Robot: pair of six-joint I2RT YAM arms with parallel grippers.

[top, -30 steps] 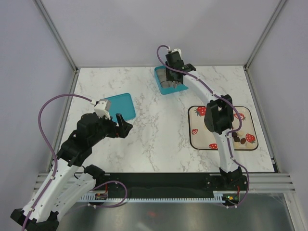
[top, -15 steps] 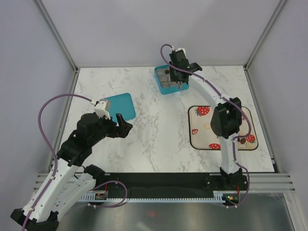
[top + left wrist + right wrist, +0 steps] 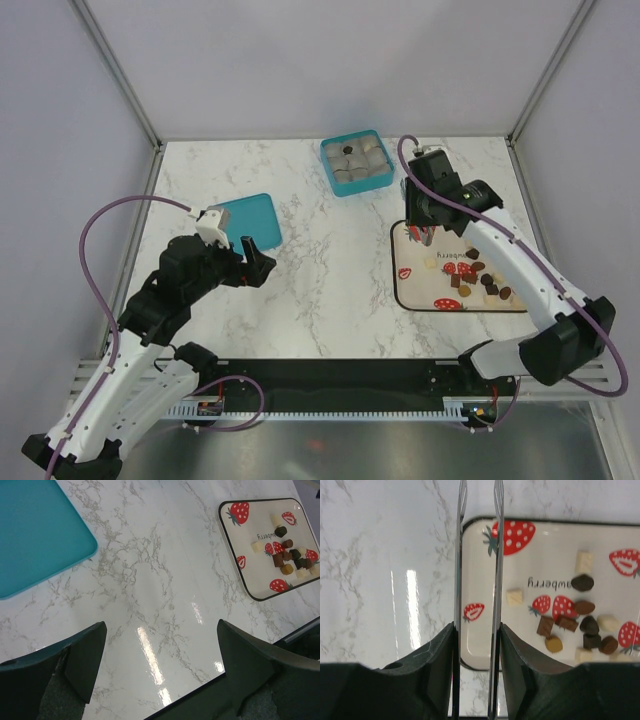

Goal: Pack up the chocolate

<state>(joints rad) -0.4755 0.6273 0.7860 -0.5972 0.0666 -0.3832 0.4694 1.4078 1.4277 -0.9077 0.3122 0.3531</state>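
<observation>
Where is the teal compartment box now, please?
In the top view, the teal box sits near the far edge of the table, beyond the strawberry tray and left of the right end effector.

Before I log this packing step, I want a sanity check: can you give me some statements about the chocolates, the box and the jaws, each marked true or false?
1. Chocolates lie loose on the strawberry-print tray. True.
2. The teal box has its lid on. False: the lid lies flat on the table, apart from the box.
3. The right jaws grip a chocolate. False: nothing is between them; they hang over the tray's left edge.
4. The left jaws stand wide open and empty. True.
</observation>
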